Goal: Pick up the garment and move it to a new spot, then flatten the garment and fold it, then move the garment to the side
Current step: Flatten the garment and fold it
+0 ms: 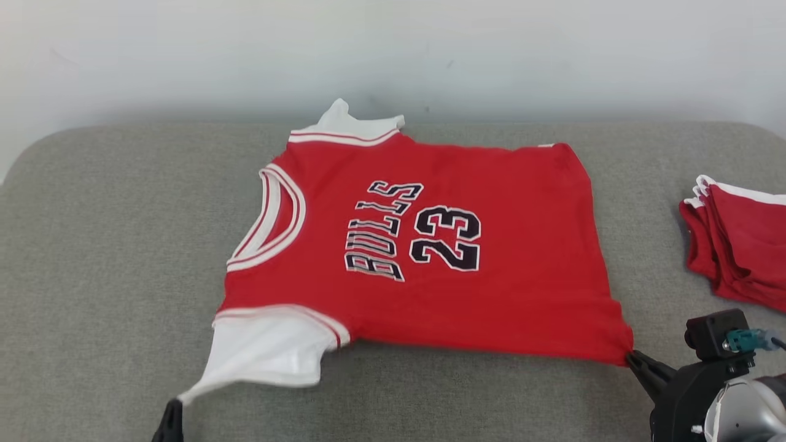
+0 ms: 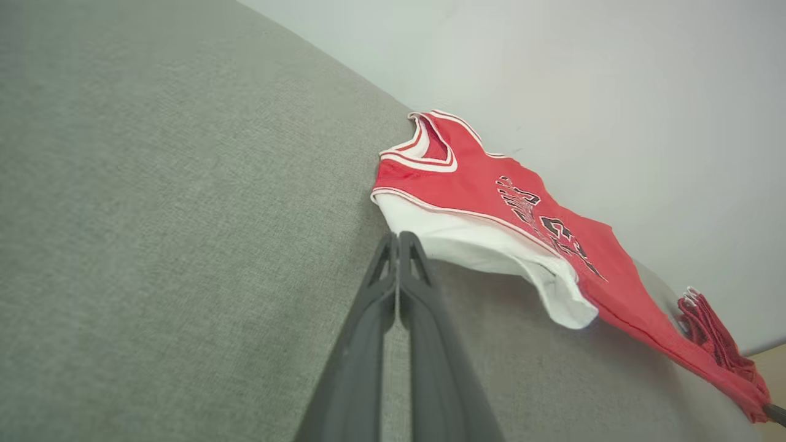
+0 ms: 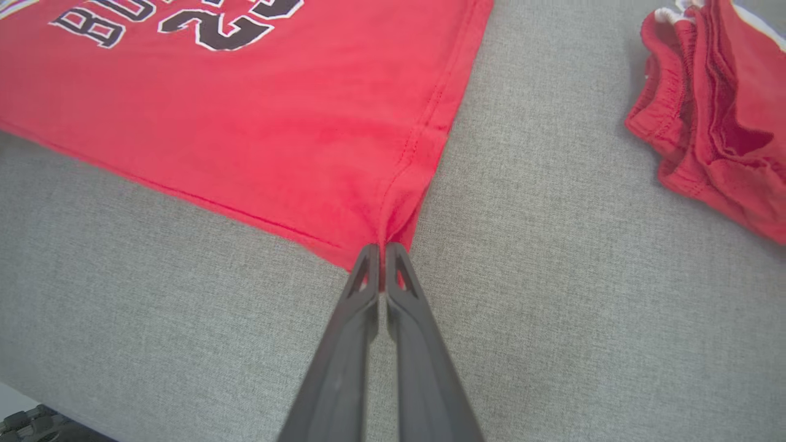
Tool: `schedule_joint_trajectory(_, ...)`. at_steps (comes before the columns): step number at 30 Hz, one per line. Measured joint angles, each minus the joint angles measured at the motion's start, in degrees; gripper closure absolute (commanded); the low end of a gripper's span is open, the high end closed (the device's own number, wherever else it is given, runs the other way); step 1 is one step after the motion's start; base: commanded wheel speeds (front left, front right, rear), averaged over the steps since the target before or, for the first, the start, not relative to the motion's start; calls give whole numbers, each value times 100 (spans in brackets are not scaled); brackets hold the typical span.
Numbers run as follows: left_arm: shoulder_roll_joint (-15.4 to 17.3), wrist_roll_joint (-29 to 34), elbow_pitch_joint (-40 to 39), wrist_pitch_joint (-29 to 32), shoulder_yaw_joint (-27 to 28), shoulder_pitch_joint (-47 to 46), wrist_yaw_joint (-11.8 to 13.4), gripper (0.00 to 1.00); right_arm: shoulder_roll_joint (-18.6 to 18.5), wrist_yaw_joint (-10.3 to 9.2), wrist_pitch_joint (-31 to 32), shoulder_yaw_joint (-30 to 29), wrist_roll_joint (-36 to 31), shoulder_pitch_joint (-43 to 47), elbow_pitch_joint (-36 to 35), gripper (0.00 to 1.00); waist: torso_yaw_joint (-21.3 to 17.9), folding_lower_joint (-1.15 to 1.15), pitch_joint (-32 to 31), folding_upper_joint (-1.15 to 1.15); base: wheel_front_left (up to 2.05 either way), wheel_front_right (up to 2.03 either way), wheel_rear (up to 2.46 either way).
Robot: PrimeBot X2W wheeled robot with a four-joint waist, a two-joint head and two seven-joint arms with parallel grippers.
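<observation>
red shirt: one
white sleeve on the shirt: two
pile of other red clothes: one
claws: two, the left claw and the right claw
grey surface: one
black number on the shirt: one

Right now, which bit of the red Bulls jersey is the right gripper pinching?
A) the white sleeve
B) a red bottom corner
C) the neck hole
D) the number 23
B: the right gripper is shut on the Bulls jersey at its red bottom corner, by the hem stitching.
</observation>
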Motion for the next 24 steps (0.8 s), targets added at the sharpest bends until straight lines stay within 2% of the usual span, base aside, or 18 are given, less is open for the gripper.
schedule_joint_trajectory(6, 111, -109, -73, 316, -15, 348, 46, 100, 171, 0, -33, -168, -196, 169, 58, 100, 70, 0, -99, 0, 0, 0, 0)
schedule_joint_trajectory(10, 166, -231, -129, 697, -166, 558, 63, 100, 276, 0, 156, -271, -227, 326, 109, 100, 125, 1, -133, 1, 0, 0, 0)
schedule_joint_trajectory(15, 264, -337, -224, 1346, -328, 876, 311, 100, 337, 0, 717, -413, -132, 677, -38, 100, 132, 1, -129, 1, 0, 0, 0)
schedule_joint_trajectory(21, 357, -454, -380, 1708, -324, 1071, 465, 100, 378, 0, 804, -538, -137, 847, -194, 100, 89, 1, -80, 1, 0, 0, 0)
schedule_joint_trajectory(24, 386, -531, -573, 1679, -233, 1096, 472, 100, 417, 0, 711, -563, -144, 848, -215, 100, 65, 1, -51, 1, 0, 0, 0)
